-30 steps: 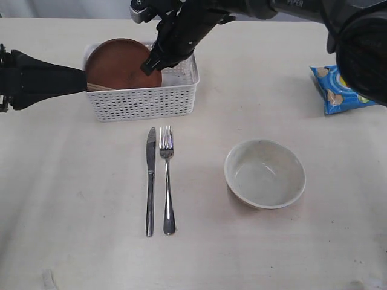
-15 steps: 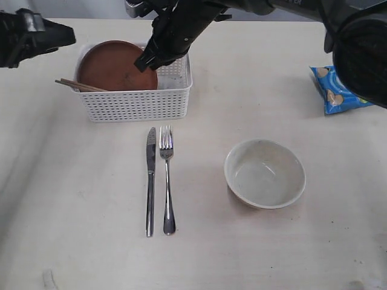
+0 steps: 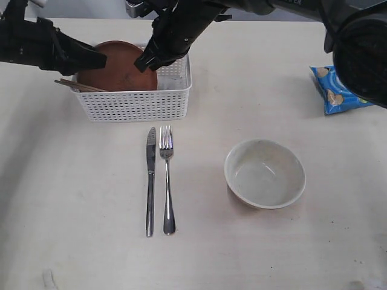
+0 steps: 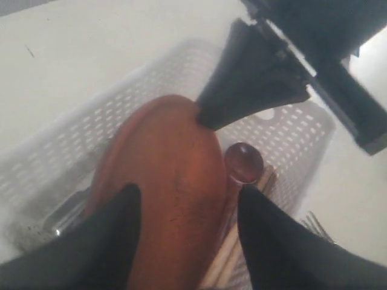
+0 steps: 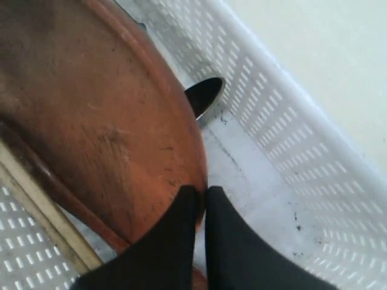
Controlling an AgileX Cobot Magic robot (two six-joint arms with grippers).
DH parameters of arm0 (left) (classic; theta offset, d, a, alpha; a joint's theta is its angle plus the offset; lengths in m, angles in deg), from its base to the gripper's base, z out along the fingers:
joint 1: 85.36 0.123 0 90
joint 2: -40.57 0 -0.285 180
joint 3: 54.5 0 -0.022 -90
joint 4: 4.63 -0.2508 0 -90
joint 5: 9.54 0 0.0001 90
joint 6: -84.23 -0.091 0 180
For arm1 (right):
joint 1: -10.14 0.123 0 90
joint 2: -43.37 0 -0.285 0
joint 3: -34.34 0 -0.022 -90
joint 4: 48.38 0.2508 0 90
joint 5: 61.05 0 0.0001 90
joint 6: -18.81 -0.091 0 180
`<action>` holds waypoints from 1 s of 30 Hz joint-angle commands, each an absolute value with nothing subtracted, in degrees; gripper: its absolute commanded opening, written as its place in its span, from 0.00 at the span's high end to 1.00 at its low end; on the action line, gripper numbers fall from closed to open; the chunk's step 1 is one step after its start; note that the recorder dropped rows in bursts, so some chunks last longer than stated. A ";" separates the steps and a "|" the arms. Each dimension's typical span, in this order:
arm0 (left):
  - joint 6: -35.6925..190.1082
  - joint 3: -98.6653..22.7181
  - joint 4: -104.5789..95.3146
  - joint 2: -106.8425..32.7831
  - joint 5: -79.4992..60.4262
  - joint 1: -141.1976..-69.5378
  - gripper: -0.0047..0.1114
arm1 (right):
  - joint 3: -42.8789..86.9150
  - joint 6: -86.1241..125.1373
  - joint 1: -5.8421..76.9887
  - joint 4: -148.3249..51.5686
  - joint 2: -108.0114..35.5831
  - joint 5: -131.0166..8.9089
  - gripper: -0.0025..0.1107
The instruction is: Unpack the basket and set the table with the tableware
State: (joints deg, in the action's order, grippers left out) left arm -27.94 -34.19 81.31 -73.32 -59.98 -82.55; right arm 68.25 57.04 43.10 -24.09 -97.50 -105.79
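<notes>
- In the basket (image 3: 139,104), the right tool (image 5: 199,192) is pinched tight on the plate (image 5: 91,109) rim.
- The left tool (image 4: 187,196) stands part open, straddling the plate.

The basket (image 3: 136,99) has little room: the tilted plate (image 3: 115,63) fills most of it, the right gripper (image 3: 147,65) pinches the plate's rim and the left gripper (image 3: 97,59) straddles its other side, jaws apart. The chopsticks (image 3: 77,86) jut over the left rim (blocking a low pass there). Only the basket's right end shows bare floor. On the table (image 3: 66,199), open stretches lie left of the knife (image 3: 150,181) and between fork (image 3: 167,181) and bowl (image 3: 265,174).
</notes>
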 commanded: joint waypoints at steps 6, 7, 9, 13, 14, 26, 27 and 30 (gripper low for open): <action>-35.95 -34.58 90.52 -77.22 -58.98 -82.56 0.55 | 68.64 57.61 43.18 -23.44 -97.40 -106.56 0.98; -35.95 -34.72 90.52 -77.22 -58.98 -82.56 0.55 | 68.64 57.61 43.18 -23.44 -97.40 -106.56 0.98; -35.95 -34.86 90.52 -77.22 -59.60 -82.56 0.55 | 68.64 57.76 43.18 -23.44 -97.40 -106.45 0.98; -35.95 -34.86 90.39 -77.22 -61.30 -82.56 0.61 | 68.64 59.47 43.18 -23.44 -97.40 -106.45 0.98; -35.95 -34.86 90.39 -77.22 -61.34 -82.56 0.65 | 68.64 60.21 43.18 -23.44 -97.40 -106.45 0.98; -35.95 -36.01 83.47 -77.22 -65.45 -82.56 0.96 | 68.64 63.77 43.38 -22.75 -97.40 -100.98 0.98; -35.95 -36.01 83.47 -77.22 -65.67 -82.56 0.96 | 68.64 63.82 43.38 -22.75 -97.40 -100.82 0.98; -35.95 -36.28 82.75 -77.22 -65.06 -82.56 0.96 | 68.64 63.94 43.38 -22.75 -97.40 -100.07 0.98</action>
State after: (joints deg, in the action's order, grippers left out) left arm -35.64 -35.65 83.45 -77.30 -64.87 -82.55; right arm 68.33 63.39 43.33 -23.27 -97.50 -102.18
